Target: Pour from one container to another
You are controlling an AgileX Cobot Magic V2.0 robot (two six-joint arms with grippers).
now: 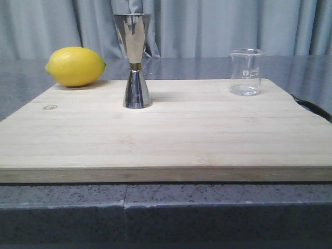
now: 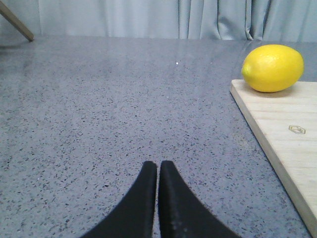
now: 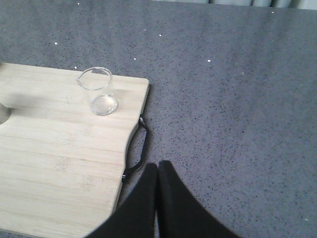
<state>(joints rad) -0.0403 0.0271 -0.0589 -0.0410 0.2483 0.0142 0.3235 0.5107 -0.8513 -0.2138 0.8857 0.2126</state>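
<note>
The small clear glass beaker point(image 1: 246, 72) stands upright at the far right of the wooden board point(image 1: 166, 135); the right wrist view shows the beaker point(image 3: 99, 91) near the board's corner. The tall steel jigger point(image 1: 136, 61) with a gold waist band stands upright left of centre. My left gripper point(image 2: 158, 164) is shut with nothing in it, over the grey counter to the left of the board. My right gripper point(image 3: 158, 166) is shut and empty, beside the board's black handle point(image 3: 136, 148), well short of the beaker. Neither gripper appears in the front view.
A yellow lemon point(image 1: 75, 66) lies at the board's far left corner, and the left wrist view shows the lemon point(image 2: 273, 68) too. Speckled grey counter point(image 2: 99, 124) surrounds the board. Grey curtains point(image 1: 233, 26) hang behind. A wooden strut point(image 2: 16, 21) crosses one corner of the left wrist view.
</note>
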